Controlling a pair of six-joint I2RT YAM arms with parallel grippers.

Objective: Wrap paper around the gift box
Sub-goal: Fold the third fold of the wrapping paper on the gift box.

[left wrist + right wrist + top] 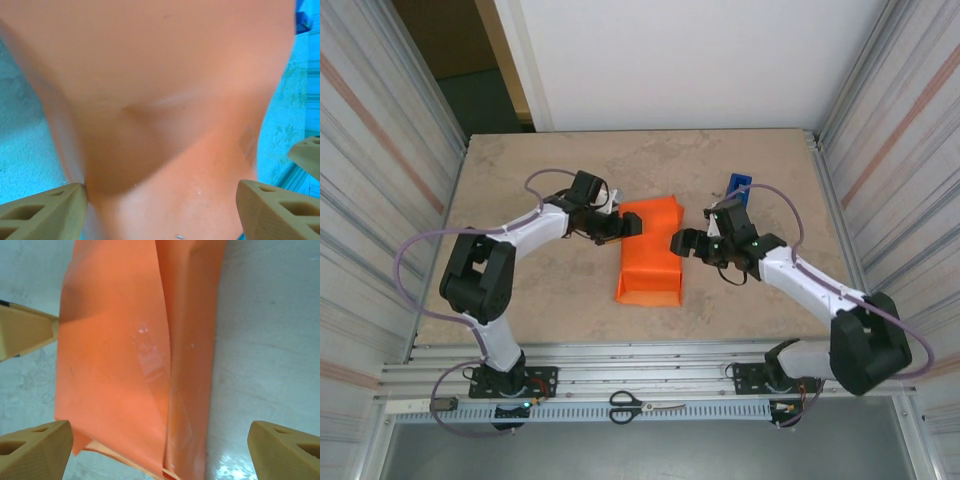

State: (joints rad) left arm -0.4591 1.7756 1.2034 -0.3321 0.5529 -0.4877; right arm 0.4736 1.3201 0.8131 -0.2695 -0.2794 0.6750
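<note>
On the worktop, the paper lies at the centre, folded lengthwise into a long orange sleeve, one flap lapping over the other along a seam. The gift box is hidden; I judge it sits inside those folds. By my reckoning the first wrap is made and the seam taped, while the open ends are left to fold down. My left claw stands open at the sleeve's far left edge, gripping nothing, the paper spread between its fingers. My right claw is likewise spread wide at the right edge, empty. A blue tape dispenser waits behind my right arm; scissors lie on the near rail. Nothing blocks the sleeve.
</note>
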